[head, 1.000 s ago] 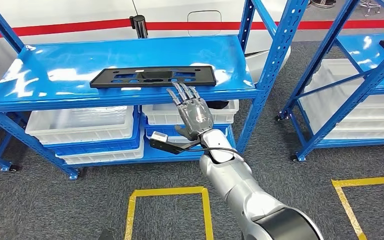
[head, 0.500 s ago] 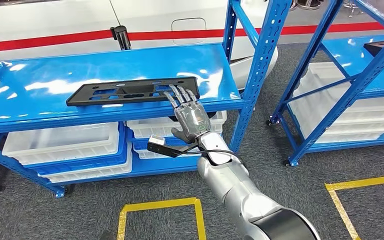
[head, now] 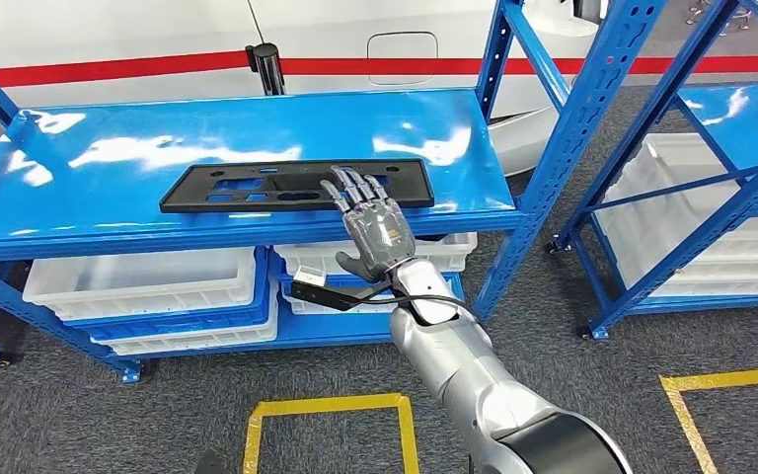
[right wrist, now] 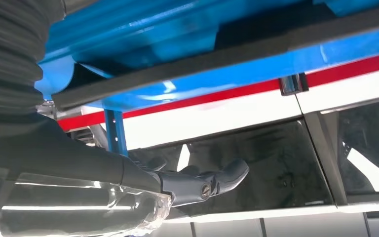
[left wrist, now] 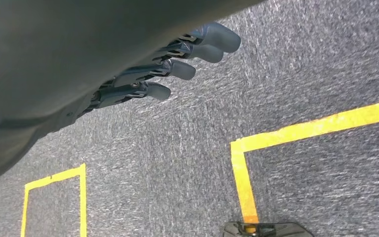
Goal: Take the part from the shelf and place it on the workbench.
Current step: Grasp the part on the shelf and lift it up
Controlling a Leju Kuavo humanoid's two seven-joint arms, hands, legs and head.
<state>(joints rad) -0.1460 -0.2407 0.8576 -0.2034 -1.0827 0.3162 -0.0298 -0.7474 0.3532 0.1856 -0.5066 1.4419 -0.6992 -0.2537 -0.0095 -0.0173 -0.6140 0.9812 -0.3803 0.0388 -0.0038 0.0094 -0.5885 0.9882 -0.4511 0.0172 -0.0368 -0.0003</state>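
Note:
The part [head: 257, 186] is a long flat black plate with several cut-outs, lying flat near the front of the blue shelf's top board [head: 138, 148]. My right hand [head: 375, 227] reaches up over the shelf's front lip, fingers spread and straight, with its fingertips [head: 347, 185] over the part's front edge, right of its middle. It holds nothing. In the right wrist view the index finger sticks out free, and the part's dark edge [right wrist: 256, 47] runs across on the blue board. My left hand [left wrist: 172, 59] hangs over the carpet, fingers loosely extended and empty.
White bins [head: 148, 276] fill the lower shelf levels. A blue upright post [head: 563, 148] stands just right of my arm. A second blue rack [head: 711, 188] with white bins stands at the right. Yellow tape squares [head: 326, 405] mark the grey carpet.
The camera has shifted, so the whole picture moved. My right hand has come forward: its fingertips were at the part's front edge and now lie a little further over it.

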